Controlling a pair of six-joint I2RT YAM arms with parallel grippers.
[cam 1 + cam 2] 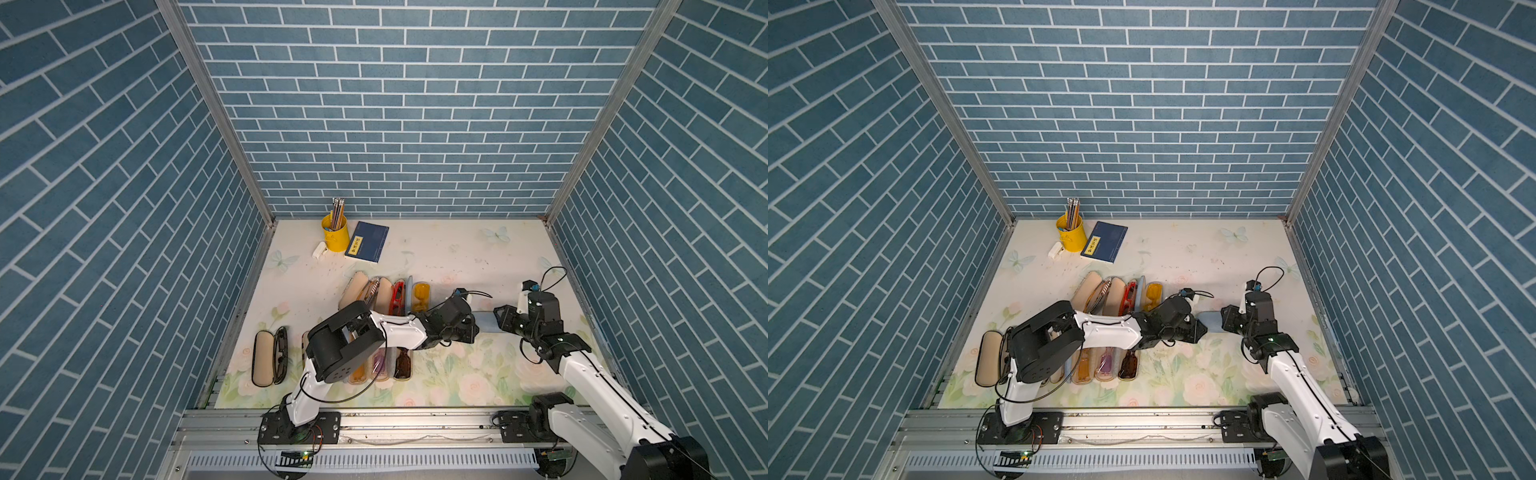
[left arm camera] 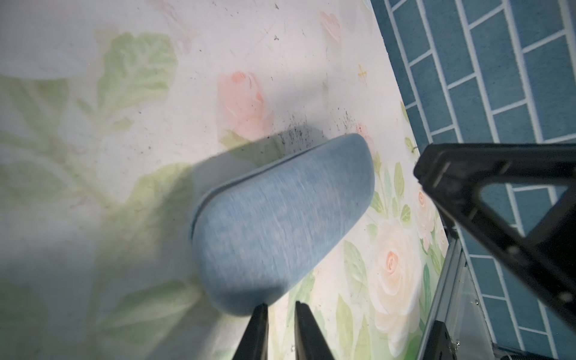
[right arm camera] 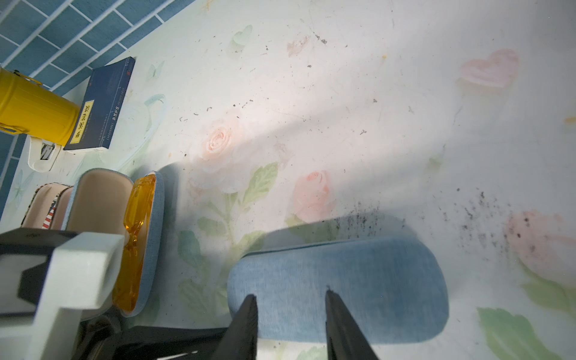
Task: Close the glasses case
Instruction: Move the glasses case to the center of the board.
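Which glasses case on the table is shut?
The blue fabric case, alone between left pincer and right pincer: lid down. The other visible cases lie open, showing lining or glasses.

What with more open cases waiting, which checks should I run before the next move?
1. Blue glasses case lid down, seam shut: ok.
2. Catch fully snapped: cannot tell.
3. Case flat on table: ok.
4. Right gripper open, not clamping the case: ok.
5. Left gripper part open, holding nothing: ok.
6. Open case with orange glasses apart from it: ok.
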